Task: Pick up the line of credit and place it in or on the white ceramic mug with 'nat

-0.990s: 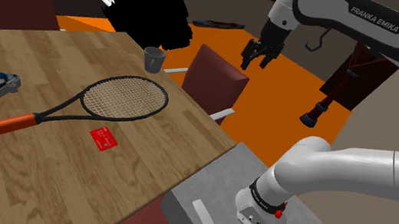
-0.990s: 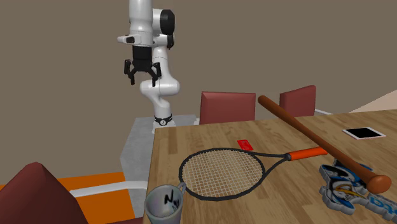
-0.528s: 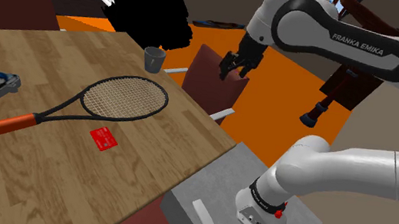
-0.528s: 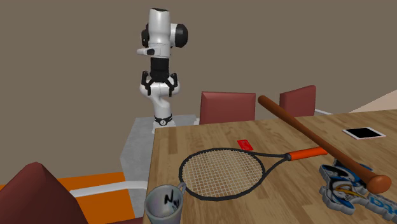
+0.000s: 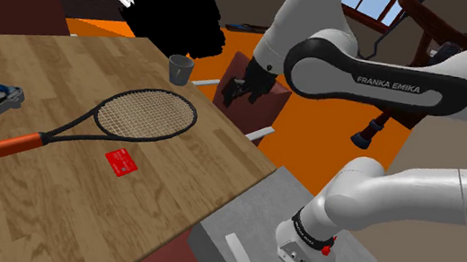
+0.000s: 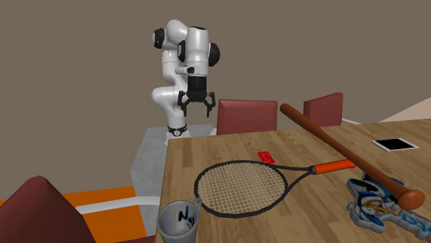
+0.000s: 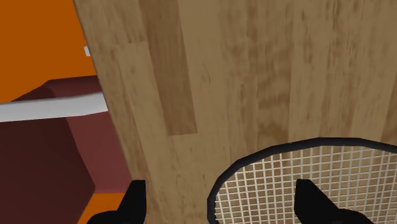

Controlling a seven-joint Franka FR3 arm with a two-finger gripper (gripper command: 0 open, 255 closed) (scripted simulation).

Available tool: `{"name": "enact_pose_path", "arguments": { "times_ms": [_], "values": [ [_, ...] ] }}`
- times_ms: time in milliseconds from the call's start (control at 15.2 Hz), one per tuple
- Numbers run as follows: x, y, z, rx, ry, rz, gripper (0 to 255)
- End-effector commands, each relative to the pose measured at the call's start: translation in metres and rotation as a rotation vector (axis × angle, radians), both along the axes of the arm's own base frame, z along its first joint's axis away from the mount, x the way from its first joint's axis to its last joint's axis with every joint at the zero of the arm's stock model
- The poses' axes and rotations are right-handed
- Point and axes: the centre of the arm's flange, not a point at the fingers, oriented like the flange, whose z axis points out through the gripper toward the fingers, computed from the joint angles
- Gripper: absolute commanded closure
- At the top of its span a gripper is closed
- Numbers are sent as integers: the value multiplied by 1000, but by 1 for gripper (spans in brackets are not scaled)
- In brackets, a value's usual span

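A small red card [image 5: 122,162] lies flat on the wooden table [image 5: 59,61], just beside the racket's throat; it also shows in the second exterior view [image 6: 266,157]. The grey mug [image 5: 180,68] with dark marks stands upright near the table's far corner, and in the second exterior view [image 6: 178,219] it is closest to the camera. My gripper [image 5: 236,92] hangs open and empty, high over the table's edge by a chair [image 5: 255,87], well away from card and mug. In the wrist view the gripper [image 7: 222,203] looks down on the racket head [image 7: 305,184], fingers [image 7: 133,198] apart.
A black racket [image 5: 143,113] with an orange grip lies across the table's middle. A wooden bat [image 6: 345,150], a blue object [image 6: 376,207] and a tablet [image 6: 395,144] lie further along. Dark red chairs [image 6: 246,116] stand at the table's edge. The grey stand [image 5: 258,219] adjoins the table.
The arm has swung toward the table. The gripper came down and moved to the shoulder view's left, from over the orange floor to above the table's edge. It stays open.
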Motion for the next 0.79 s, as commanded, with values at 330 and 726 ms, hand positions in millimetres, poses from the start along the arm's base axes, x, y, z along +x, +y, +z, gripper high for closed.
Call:
{"name": "enact_pose_path", "arguments": {
  "times_ms": [330, 726],
  "values": [
    [7, 76, -48, 7, -87, 44, 0],
    [16, 142, -87, 12, -159, 83, 0]
  ]
}}
